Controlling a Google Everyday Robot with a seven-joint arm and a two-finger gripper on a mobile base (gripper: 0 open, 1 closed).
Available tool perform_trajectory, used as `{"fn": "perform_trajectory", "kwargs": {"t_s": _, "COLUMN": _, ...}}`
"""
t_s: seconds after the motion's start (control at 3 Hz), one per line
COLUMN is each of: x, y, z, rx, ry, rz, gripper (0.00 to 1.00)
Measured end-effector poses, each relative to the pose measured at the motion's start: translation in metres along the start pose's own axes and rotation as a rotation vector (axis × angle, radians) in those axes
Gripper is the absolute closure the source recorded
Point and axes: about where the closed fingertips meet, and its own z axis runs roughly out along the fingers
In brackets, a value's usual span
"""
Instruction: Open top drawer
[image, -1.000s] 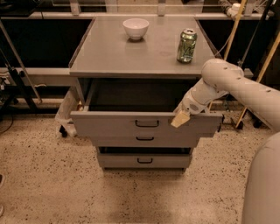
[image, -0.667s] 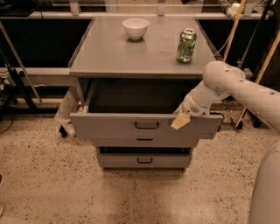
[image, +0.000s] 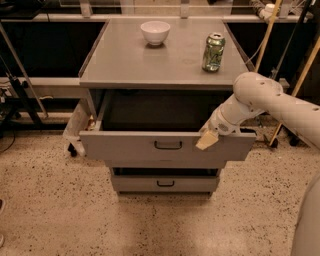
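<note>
The top drawer (image: 125, 146) of the grey cabinet stands pulled far out, its inside dark and empty as far as I can see. Its small black loop handle (image: 168, 145) sits at the centre of the front. My gripper (image: 208, 139) hangs from the white arm coming in from the right. Its cream-coloured tip rests at the drawer's top front edge, right of the handle and apart from it. Below, the bottom drawer (image: 165, 183) with a like handle is slightly open; the middle one is mostly hidden under the open drawer.
A white bowl (image: 155, 32) and a green can (image: 213, 52) stand on the cabinet top (image: 150, 60). A whitish plastic bin stands at the cabinet's left side. Poles and cables stand at the right. The floor is speckled.
The drawer and my gripper stand about where they were; the arm has shifted only slightly.
</note>
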Motion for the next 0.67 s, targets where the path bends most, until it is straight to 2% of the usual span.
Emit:
{"fn": "perform_trajectory", "kwargs": {"t_s": 0.33, "x": 0.000, "y": 0.000, "z": 0.000, "rx": 0.000, "ry": 0.000, "rz": 0.000, "gripper": 1.00}}
{"fn": "perform_trajectory", "kwargs": {"t_s": 0.67, "x": -0.009, "y": 0.015, "z": 0.000, "rx": -0.018, "ry": -0.003, "rz": -0.050, "gripper": 1.00}}
